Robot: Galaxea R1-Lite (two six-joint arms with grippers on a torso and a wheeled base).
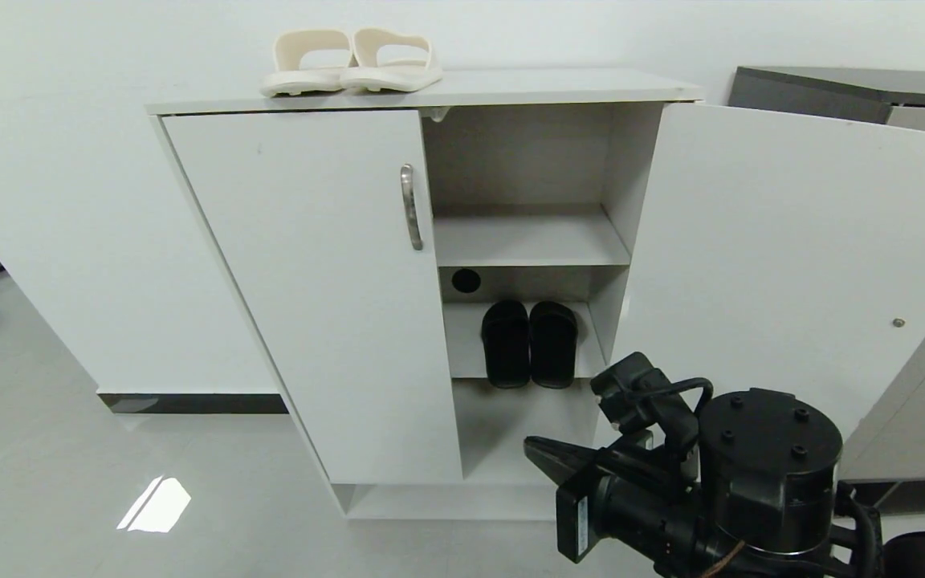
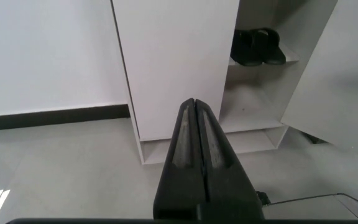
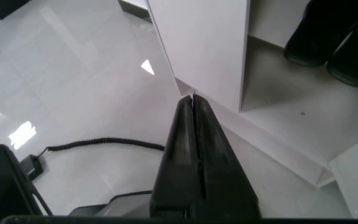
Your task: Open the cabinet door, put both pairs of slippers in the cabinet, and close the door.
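Observation:
The white cabinet (image 1: 430,90) stands against the wall, its left door (image 1: 318,289) closed and its right door (image 1: 792,257) swung wide open. A cream pair of slippers (image 1: 350,60) rests on the cabinet top at the left. A black pair of slippers (image 1: 528,343) lies side by side on the lower-middle shelf, black pair (image 2: 258,46) and black pair (image 3: 334,37) also seen from the wrists. My right gripper (image 1: 539,449) hangs low in front of the open compartment, right gripper (image 3: 193,102) shut and holding nothing. My left gripper (image 2: 194,106) is shut and holds nothing, low before the closed door.
A metal handle (image 1: 410,207) runs down the closed door's inner edge. The upper shelf (image 1: 527,241) and bottom compartment (image 1: 511,433) are bare. A grey unit (image 1: 856,88) stands behind the open door. A coiled cable (image 3: 104,144) lies on the glossy floor.

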